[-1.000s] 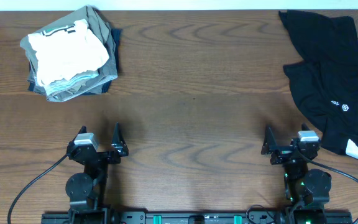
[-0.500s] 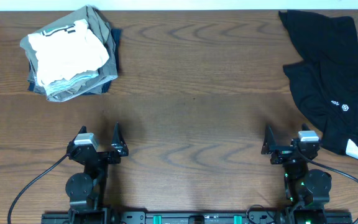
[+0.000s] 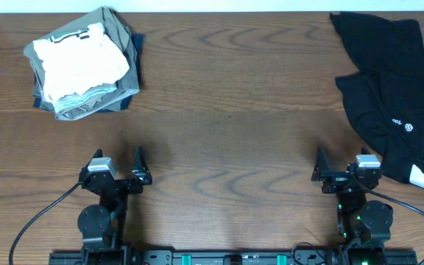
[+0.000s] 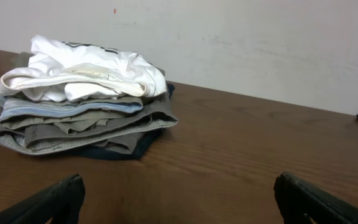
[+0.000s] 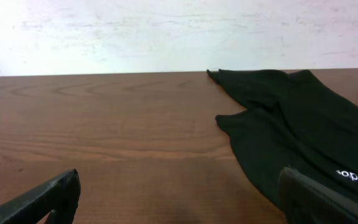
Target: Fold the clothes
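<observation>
Left pincer (image 3: pixel 118 158) and right pincer (image 3: pixel 341 160) spread wide, empty, black garment (image 3: pixel 392 96) with small white logo, lettering illegible

Setting: a robot test bench in a laboratory-type room.

Indicators:
- The left arm (image 3: pixel 98 217) and right arm (image 3: pixel 363 217) are mounted on a black rail (image 3: pixel 219 258) at the near edge of the table (image 3: pixel 227 110).
- Black cables (image 3: pixel 34 219) loop from the grippers down towards the rail.
- Green indicator lights (image 3: pixel 356 218) glow on the right arm.
- The table has a wood-grain top and stands against a bare, scuffed white wall (image 4: pixel 260 43).
- The items on the table are textile samples: a stack of folded garments (image 3: pixel 83 62) at the far left and a black garment (image 3: pixel 396 96) at the far right.
</observation>
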